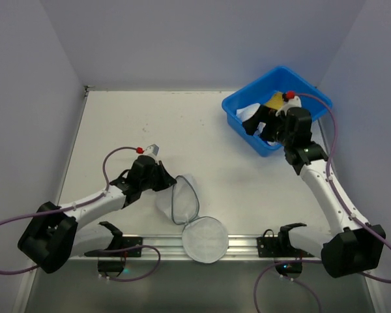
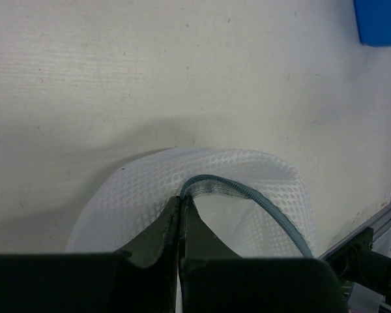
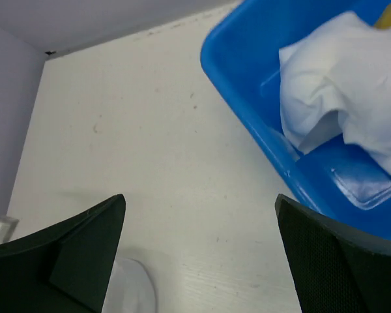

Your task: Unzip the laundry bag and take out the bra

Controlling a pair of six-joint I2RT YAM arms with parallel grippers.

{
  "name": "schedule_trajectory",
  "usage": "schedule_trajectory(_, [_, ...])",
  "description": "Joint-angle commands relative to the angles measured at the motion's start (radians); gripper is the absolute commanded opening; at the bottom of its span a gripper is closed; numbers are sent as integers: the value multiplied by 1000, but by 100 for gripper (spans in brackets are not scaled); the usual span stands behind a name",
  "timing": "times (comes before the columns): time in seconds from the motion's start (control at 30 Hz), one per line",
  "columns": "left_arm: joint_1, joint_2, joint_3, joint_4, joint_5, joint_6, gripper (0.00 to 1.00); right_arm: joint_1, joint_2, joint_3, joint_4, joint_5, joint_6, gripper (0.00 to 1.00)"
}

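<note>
The laundry bag point(image 1: 182, 199) lies open like a clamshell at the table's front middle, its lower mesh disc point(image 1: 205, 240) resting over the front rail. My left gripper point(image 1: 168, 181) is shut on the upper half's dark bluish zipper rim point(image 2: 260, 202), and the white mesh point(image 2: 247, 176) bulges just beyond the closed fingertips point(image 2: 182, 199). A crumpled white bra point(image 3: 332, 98) lies inside the blue tub point(image 3: 247, 124) at the back right. My right gripper point(image 3: 201, 202) hangs wide open at the tub's near-left edge point(image 1: 238, 104), with nothing between its fingers.
A yellow item point(image 1: 275, 100) shares the tub with the bra point(image 1: 251, 112). An aluminium rail point(image 1: 247, 241) runs along the table's front edge. Grey walls close in the back and both sides. The tub's corner point(image 2: 380, 23) shows at the top right of the left wrist view.
</note>
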Motion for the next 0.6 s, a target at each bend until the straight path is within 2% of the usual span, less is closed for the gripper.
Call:
schedule_trajectory(0.0, [27,50,95,92,-2,-8,0,78,-57,-201,-4,-86,81,99])
schedule_trajectory(0.17, [93,177,188,141,-20,-23,0,283,-77,-341,59,-163,199,96])
schedule_trajectory(0.3, [142,269,266,155,-34,-43,0,518,-34,-401,92,-175,265,94])
schedule_trajectory(0.4, [160,297,285,154,-69,-65,0,625,15,-415,121,-173,303,92])
schedule_trajectory(0.57, [191,320,281,132,-86,-86,0,713,165,-375,124,-197,334,91])
